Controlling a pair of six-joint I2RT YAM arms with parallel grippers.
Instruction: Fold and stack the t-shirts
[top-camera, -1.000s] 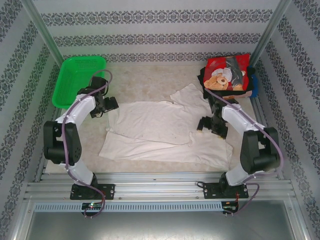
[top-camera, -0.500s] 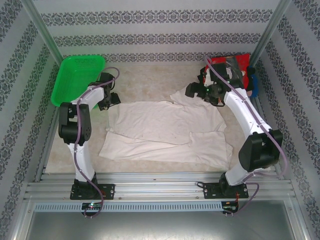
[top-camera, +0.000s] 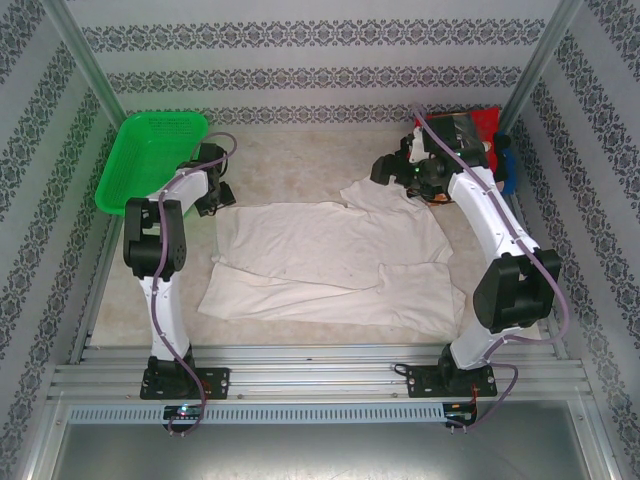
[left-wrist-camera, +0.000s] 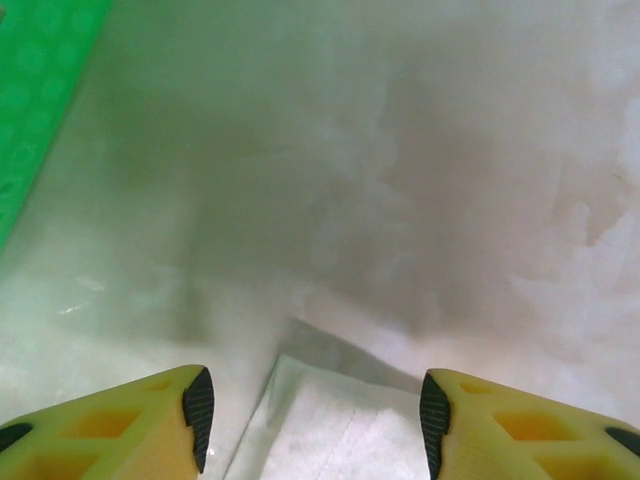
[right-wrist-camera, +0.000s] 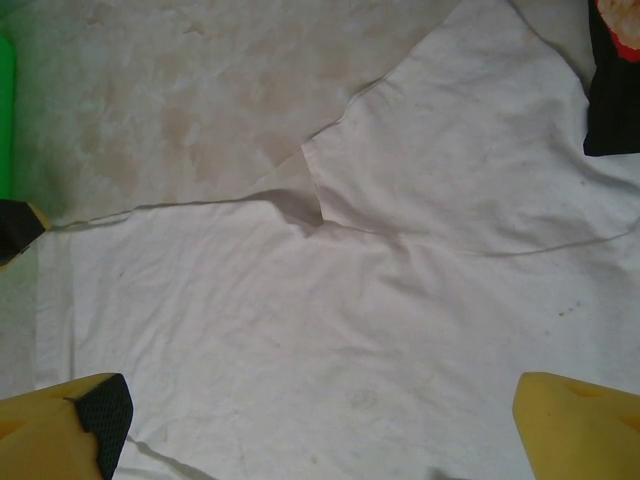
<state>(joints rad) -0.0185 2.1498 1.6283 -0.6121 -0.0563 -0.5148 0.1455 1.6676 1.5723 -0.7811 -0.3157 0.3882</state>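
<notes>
Floral-striped walls (top-camera: 320, 35) enclose the mottled beige table (top-camera: 290, 165) at nine, twelve and three o'clock; aluminium rails (top-camera: 320, 380) run along six o'clock.

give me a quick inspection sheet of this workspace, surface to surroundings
surface: table pale and mottled, no spill seen
job's things: white t-shirt spread out mid-table; red teddy-bear shirt at the far right corner, partly behind the right arm
clutter: green basket at the far left corner
grippers: left gripper open over a corner of the white t-shirt; right gripper open wide above it, nothing held
cables: purple cable looping off the right arm, not snagged
surroundings: patterned walls, metal rails
</notes>
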